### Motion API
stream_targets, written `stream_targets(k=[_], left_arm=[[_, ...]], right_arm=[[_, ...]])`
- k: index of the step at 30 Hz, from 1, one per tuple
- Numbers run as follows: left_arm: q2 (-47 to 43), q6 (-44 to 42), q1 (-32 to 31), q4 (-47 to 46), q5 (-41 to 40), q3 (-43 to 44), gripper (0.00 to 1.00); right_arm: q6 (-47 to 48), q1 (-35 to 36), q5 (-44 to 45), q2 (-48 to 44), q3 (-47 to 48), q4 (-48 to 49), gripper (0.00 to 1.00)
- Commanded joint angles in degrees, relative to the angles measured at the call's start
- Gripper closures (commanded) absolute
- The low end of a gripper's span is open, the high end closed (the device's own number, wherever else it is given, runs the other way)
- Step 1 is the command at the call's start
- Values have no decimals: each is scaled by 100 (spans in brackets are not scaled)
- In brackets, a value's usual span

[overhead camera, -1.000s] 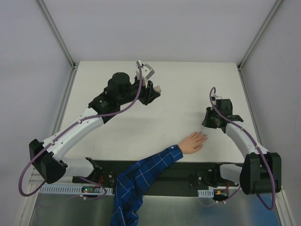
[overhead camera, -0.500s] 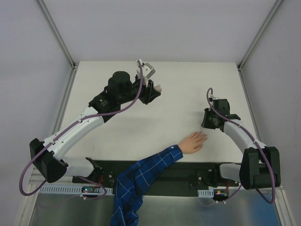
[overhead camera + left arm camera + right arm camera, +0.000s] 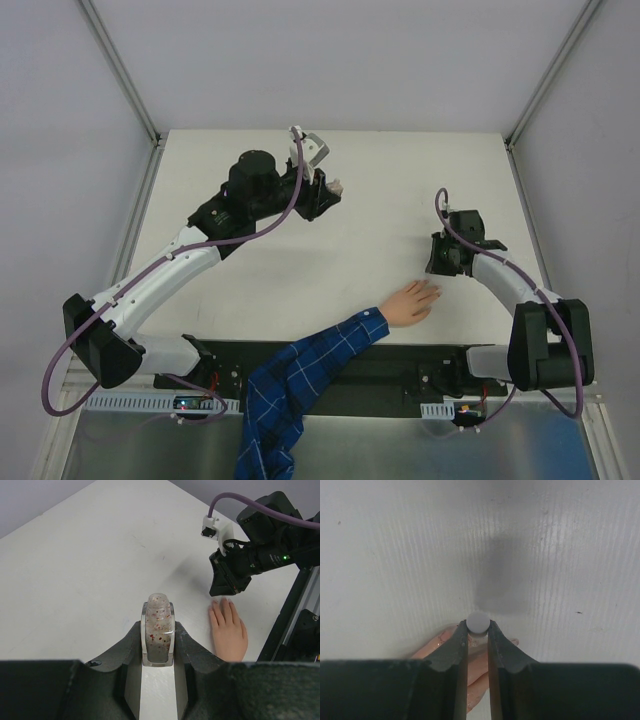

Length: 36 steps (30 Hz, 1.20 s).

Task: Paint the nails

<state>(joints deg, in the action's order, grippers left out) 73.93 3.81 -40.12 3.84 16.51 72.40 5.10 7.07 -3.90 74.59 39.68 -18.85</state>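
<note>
A pale flesh-coloured hand with a blue plaid sleeve lies flat near the table's front edge, fingers pointing away from the arm bases. Its nails match the skin and are hardly discernible. My right gripper hovers just over the fingertips, shut on a small round grey-white cap. The hand's fingers show under it in the right wrist view. My left gripper is held above the far middle of the table, shut on a clear bottle with red glitter specks. The hand also shows in the left wrist view.
The white table has raised rails along its left and right sides. A black base strip with both arm mounts runs along the near edge, and the sleeve crosses it.
My right gripper has shifted slightly left and toward the bases, staying over the fingertips. The left arm and the hand have not moved.
</note>
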Motion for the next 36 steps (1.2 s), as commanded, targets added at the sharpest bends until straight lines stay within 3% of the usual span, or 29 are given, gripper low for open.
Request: stream_targets(k=[1,36], left_arm=[[-1,-12,74,-94,168,239,100],[130,14,400,-50,423,318,100]], right_arm=[[26,40,3,12,198,13,100],[-1,-4,654,188,347,4,100]])
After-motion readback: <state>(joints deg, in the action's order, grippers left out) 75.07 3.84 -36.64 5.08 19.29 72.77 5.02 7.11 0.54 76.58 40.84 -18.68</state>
